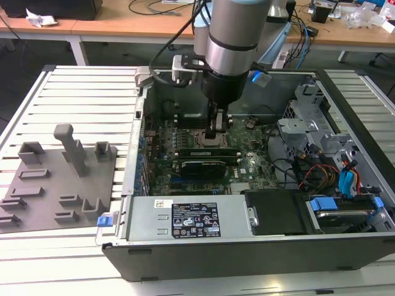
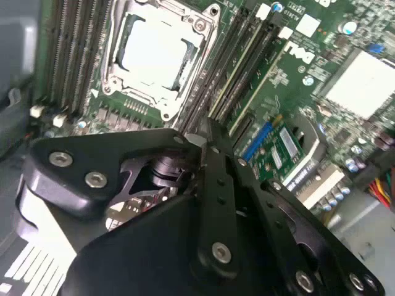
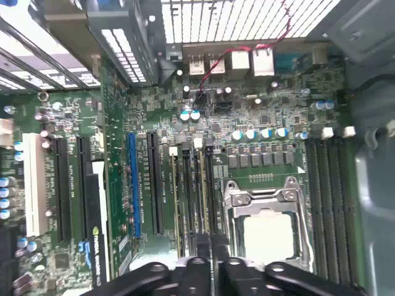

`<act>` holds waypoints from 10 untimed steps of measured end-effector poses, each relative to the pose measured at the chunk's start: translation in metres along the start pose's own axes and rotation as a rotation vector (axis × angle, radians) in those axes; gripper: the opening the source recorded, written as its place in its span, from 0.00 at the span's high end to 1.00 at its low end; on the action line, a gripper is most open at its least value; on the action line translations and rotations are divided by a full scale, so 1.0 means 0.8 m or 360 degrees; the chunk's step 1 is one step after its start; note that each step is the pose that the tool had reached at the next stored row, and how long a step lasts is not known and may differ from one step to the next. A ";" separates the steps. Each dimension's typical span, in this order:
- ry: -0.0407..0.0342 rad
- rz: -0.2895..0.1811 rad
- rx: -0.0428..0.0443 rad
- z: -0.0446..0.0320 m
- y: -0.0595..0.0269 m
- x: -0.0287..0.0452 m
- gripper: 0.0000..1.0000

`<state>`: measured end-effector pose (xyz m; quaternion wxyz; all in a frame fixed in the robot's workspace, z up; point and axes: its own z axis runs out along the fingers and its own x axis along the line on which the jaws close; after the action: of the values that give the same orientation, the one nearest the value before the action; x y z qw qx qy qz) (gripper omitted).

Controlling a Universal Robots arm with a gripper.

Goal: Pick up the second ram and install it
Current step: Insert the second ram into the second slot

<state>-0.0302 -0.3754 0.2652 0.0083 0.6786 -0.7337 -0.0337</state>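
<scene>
You are looking at a gripper (image 2: 207, 132) of matt black metal links with shiny silver screw heads. Just beyond its tips, the motherboard (image 3: 271, 117) is showing a glossy green lacquered face, and the socket frame (image 3: 266, 200) beside them is gleaming as bright bare metal. Around it, the computer case (image 1: 203, 256) is showing dull grey sheet metal. Well off to one side, the fixture blocks (image 1: 58, 179) are looking like matt grey plastic.

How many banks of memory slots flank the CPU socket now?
2. The first bank sits by the gripper, on one side of the CPU socket; the second bank sits on the socket's opposite side. The gripper partly hides the first.
</scene>
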 end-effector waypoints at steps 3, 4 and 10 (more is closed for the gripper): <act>0.0001 -0.0001 0.0000 -0.0202 0.001 -0.0016 0.89; 0.0000 -0.0001 0.0000 -0.0202 0.001 -0.0016 0.89; 0.0001 -0.0001 0.0000 -0.0208 0.001 -0.0016 0.89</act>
<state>-0.0303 -0.3747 0.2819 0.0085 0.6788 -0.7335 -0.0335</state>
